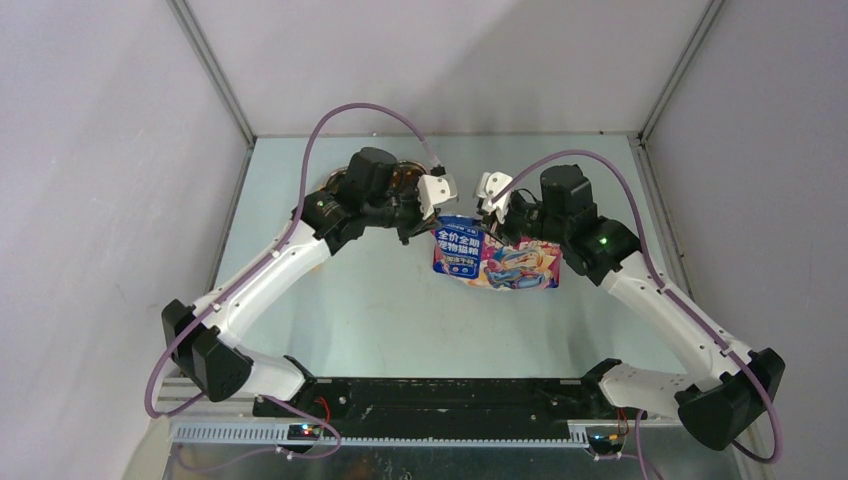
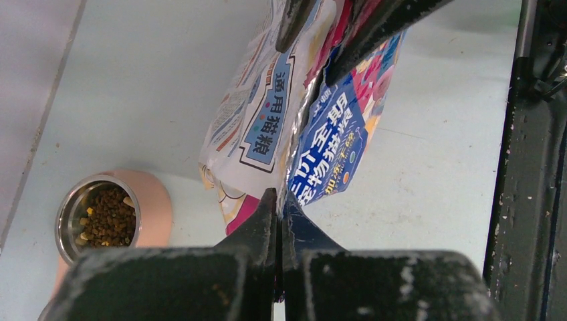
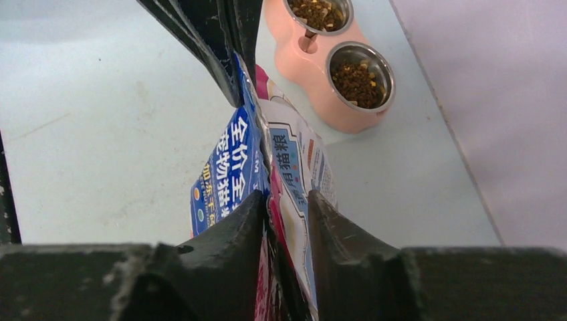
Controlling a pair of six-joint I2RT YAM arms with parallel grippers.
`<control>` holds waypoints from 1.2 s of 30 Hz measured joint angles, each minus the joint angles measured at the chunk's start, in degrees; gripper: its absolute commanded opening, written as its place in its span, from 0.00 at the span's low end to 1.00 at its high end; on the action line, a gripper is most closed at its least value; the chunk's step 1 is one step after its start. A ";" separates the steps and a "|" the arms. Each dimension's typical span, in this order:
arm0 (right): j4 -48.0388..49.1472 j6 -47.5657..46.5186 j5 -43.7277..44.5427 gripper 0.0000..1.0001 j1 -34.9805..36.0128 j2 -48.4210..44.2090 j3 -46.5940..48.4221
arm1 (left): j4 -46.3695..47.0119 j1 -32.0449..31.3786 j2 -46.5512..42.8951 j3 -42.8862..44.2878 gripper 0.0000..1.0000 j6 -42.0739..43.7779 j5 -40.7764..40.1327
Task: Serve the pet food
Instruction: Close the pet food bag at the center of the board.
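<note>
The blue, pink and white cat food bag (image 1: 497,258) hangs between my two grippers above the table. My left gripper (image 1: 438,207) is shut on one corner of its top edge. My right gripper (image 1: 492,210) is closing on the other corner. In the left wrist view the jaws (image 2: 279,200) pinch the bag (image 2: 321,134) tightly. In the right wrist view the jaws (image 3: 284,200) are still apart with folded film between them. Dark-brown kibble (image 3: 356,73) lies in both steel bowls of the pink feeder (image 3: 314,87). One filled bowl (image 2: 107,215) shows in the left wrist view.
The pink feeder (image 1: 335,185) sits at the back of the table, mostly hidden under my left arm. Grey walls close in the table on the left, back and right. A black rail (image 1: 440,395) runs along the near edge.
</note>
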 measured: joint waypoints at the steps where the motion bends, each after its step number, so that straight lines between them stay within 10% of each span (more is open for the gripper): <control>1: -0.28 -0.28 0.17 0.23 -0.02 -0.04 0.00 | 0.02 0.02 -0.09 -0.20 0.00 0.00 0.00; 5: -1.38 -1.01 0.04 0.00 -0.04 -0.04 0.00 | 0.15 0.07 -0.20 -0.44 0.00 0.02 -0.02; 12: -1.73 -1.73 0.02 0.00 0.00 -0.04 0.00 | 0.13 0.09 -0.22 -0.46 0.00 0.04 -0.09; 16: -1.79 -2.27 0.35 0.24 0.09 -0.07 0.00 | 0.11 0.22 -0.24 -0.46 0.00 0.15 -0.04; 23: -3.19 -3.65 2.08 0.01 -0.24 -0.76 0.00 | 0.11 0.74 -0.74 -1.27 0.00 1.03 0.74; 29: -3.45 -3.96 1.64 0.00 -0.50 -0.79 -0.02 | 0.66 1.29 -1.09 -2.03 0.00 1.81 2.10; 36: -3.02 -6.10 3.30 0.23 0.20 -2.84 -1.55 | 0.74 2.40 -1.68 -2.64 0.00 3.06 4.13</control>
